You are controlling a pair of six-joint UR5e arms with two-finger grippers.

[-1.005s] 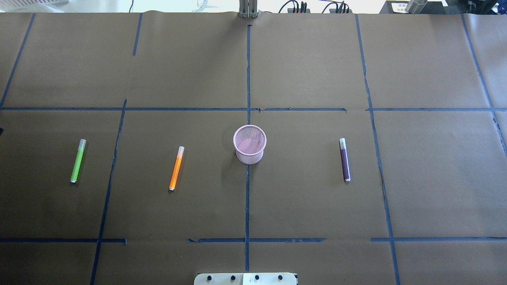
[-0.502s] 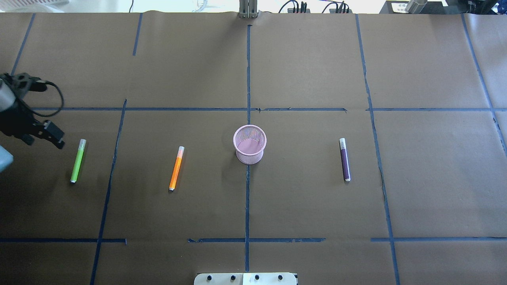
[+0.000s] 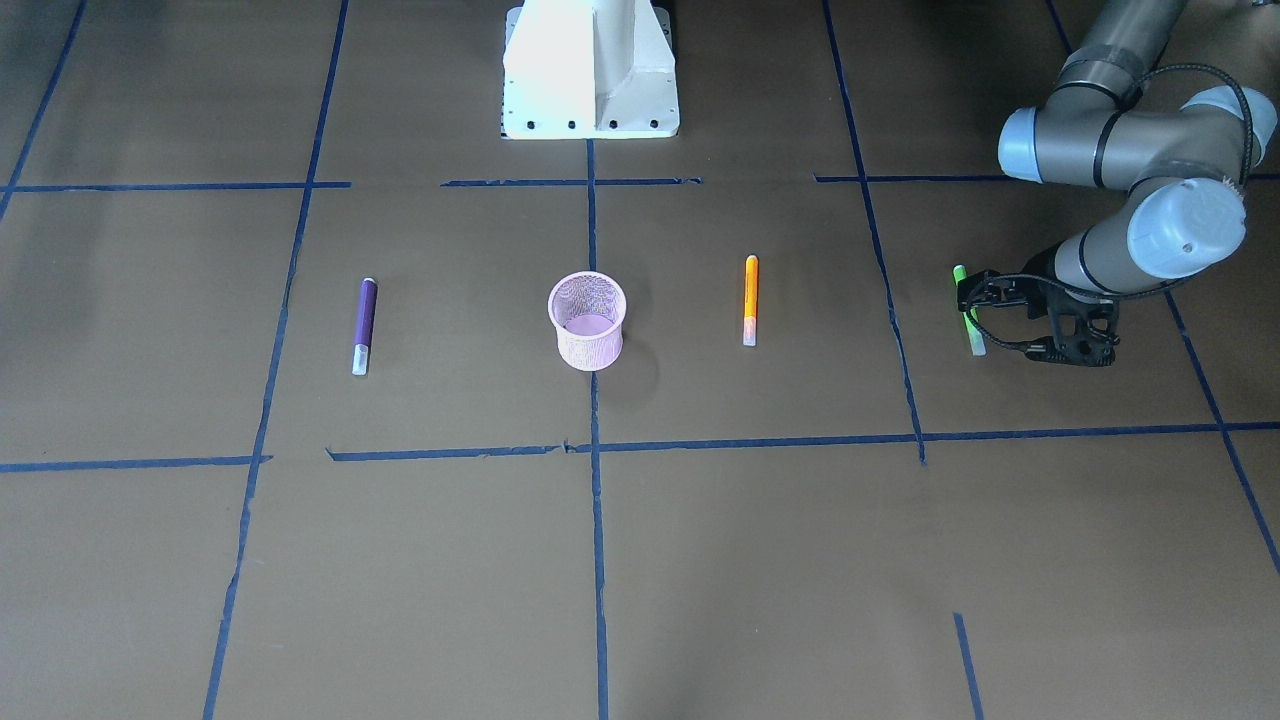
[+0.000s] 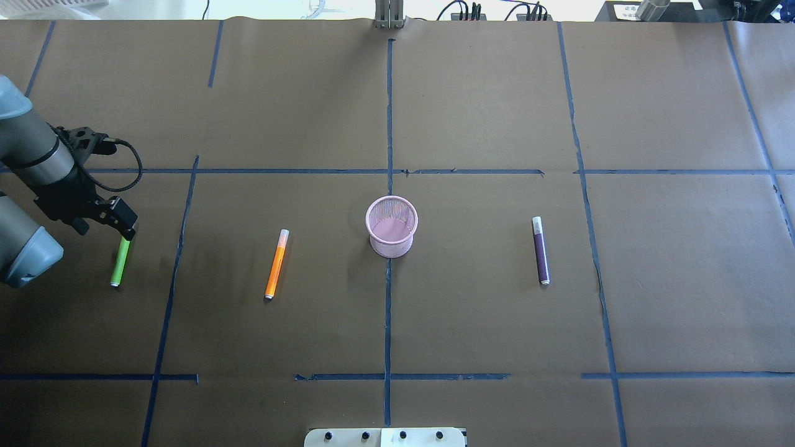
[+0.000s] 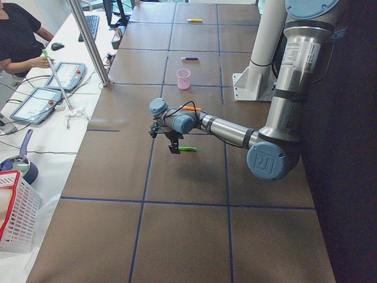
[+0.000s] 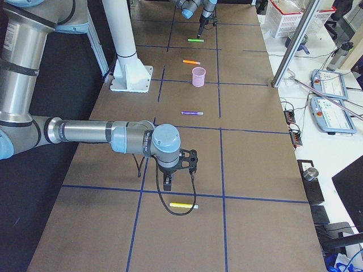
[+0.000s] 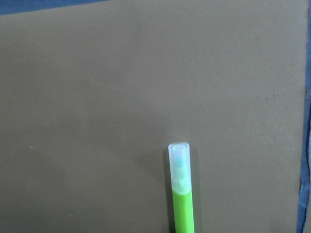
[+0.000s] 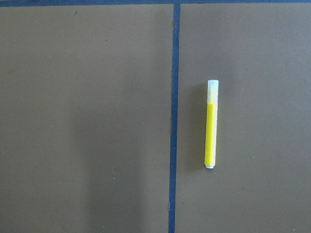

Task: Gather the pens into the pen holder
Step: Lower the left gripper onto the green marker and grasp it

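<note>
The pink mesh pen holder [image 4: 391, 226] stands upright at the table's middle. The orange pen [image 4: 276, 264] lies to its left and the purple pen [image 4: 540, 251] to its right. The green pen [image 4: 120, 261] lies far left. My left gripper [image 4: 104, 228] hovers open above the green pen's cap end and holds nothing; the cap shows in the left wrist view [image 7: 180, 160]. My right gripper [image 6: 168, 182] shows only in the exterior right view, and I cannot tell whether it is open. It hangs over the table near a yellow pen [image 8: 211, 124].
Blue tape lines [image 4: 389, 112] cross the brown paper. The robot's white base [image 3: 590, 70] stands on the near side of the holder. The yellow pen [image 6: 183, 205] lies at the table's far right end. A person and tablets [image 5: 38, 97] are at a side bench.
My left arm has come in from the left edge and moved right, until its gripper is over the green pen's cap end. The pens and holder have not moved.
</note>
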